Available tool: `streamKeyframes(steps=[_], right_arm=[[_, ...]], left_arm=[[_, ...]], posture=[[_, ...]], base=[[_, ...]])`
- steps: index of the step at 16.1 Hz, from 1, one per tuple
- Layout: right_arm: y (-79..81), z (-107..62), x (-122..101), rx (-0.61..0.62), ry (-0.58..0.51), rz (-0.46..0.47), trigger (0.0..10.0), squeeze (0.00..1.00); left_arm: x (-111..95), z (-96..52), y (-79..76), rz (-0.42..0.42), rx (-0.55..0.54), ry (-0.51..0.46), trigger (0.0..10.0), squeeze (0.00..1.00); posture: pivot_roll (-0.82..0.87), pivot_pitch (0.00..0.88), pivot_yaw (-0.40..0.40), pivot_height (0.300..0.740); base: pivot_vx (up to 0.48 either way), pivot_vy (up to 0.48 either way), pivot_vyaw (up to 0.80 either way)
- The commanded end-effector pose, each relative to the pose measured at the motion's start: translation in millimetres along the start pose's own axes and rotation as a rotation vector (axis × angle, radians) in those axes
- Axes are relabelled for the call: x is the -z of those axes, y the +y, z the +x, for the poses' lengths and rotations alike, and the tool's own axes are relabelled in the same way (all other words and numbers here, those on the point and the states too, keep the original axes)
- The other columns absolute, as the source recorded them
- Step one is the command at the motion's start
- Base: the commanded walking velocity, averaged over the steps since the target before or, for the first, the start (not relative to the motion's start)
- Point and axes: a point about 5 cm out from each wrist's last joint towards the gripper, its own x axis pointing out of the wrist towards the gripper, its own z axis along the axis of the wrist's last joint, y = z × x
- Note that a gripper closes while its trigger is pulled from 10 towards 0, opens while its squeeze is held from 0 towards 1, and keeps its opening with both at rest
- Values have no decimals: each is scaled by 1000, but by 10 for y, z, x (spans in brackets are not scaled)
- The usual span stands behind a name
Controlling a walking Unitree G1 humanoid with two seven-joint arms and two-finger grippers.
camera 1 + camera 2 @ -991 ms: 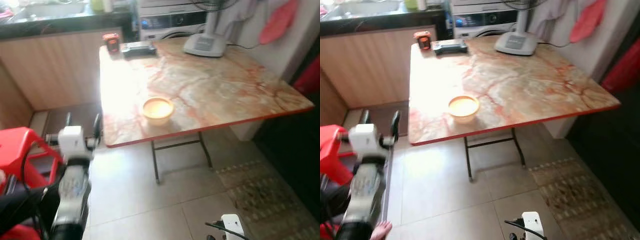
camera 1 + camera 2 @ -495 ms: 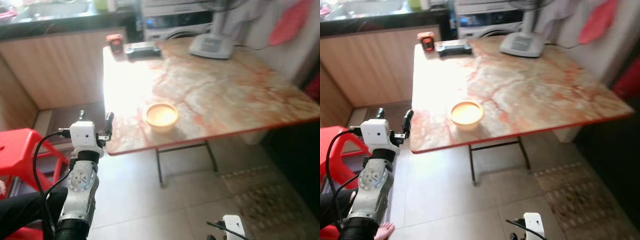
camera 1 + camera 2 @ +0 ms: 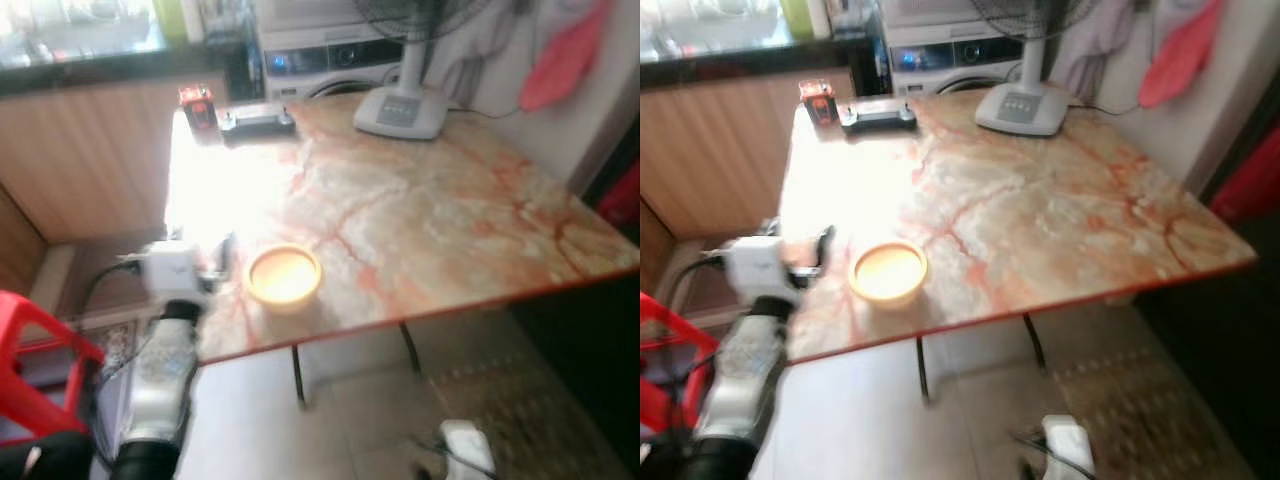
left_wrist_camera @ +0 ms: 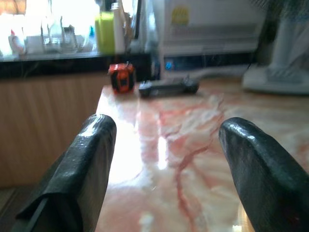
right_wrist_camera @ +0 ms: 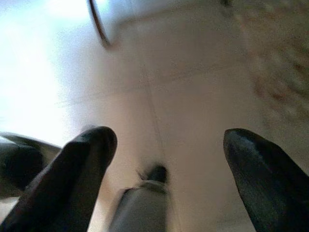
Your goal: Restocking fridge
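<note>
A yellow bowl [image 3: 284, 277] sits near the front left edge of the marble-topped folding table [image 3: 430, 210]. My left gripper [image 3: 207, 252] is raised at the table's left edge, just left of the bowl and well above the top. It is open with nothing between its black fingers [image 4: 91, 159]. The left wrist view looks along the tabletop [image 4: 193, 145] toward the far end. My right gripper [image 5: 166, 169] hangs low over the tiled floor [image 5: 193, 96], open and empty. No fridge can be made out.
At the table's far end stand a small red object [image 3: 196, 105], a flat black device [image 3: 257, 120] and a fan base [image 3: 402, 110]. Behind are a washing machine [image 3: 320, 60] and a wooden counter [image 3: 90, 150]. A red stool [image 3: 40, 370] stands at my left.
The camera has come closer to the table. My left arm has moved closer to the bowl, at about the same height. The bowl has not moved.
</note>
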Motion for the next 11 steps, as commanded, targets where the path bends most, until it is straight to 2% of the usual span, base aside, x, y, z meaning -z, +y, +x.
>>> streamKeyframes(steps=[1, 2, 3, 5, 7, 9, 10, 11], right_arm=[[-75, -32, 102, 20, 30, 7, 10000, 0], [-76, -32, 99, 19, 29, 4, 10000, 0], [-79, -32, 94, 19, 28, 2, 10000, 0], [-83, -32, 90, 20, 28, -4, 10000, 0], [-77, -30, 80, 10, 28, -13, 10000, 0], [-77, -30, 79, 8, 27, -11, 10000, 0], [-79, -30, 80, 12, 27, -7, 10000, 0], [-81, -30, 80, 14, 29, -9, 10000, 0]], left_arm=[[-5, 5, -61, -46, 7, 6, 10000, 0], [38, -17, -78, -96, 0, 35, 10000, 0], [168, -95, -113, -180, -9, 108, 10000, 0], [139, -130, -137, -180, -34, 86, 10000, 0], [143, -171, -300, -298, -15, 116, 10000, 0], [155, -164, -336, -346, -20, 126, 10000, 0], [146, -152, -347, -371, -22, 126, 10000, 329], [138, -117, -340, -414, -39, 126, 10000, 1000]], posture=[[58, 37, 25, 740], [58, 36, 24, 740], [59, 36, 23, 740], [64, 35, 18, 740], [63, 37, 16, 740], [63, 37, 16, 740], [63, 37, 15, 740], [63, 37, 15, 740]], base=[[0, 0, 0], [0, 0, 0], [0, 0, 0], [0, 0, 0], [0, 0, 0], [0, 0, 0], [0, 0, 0], [0, 0, 0]])
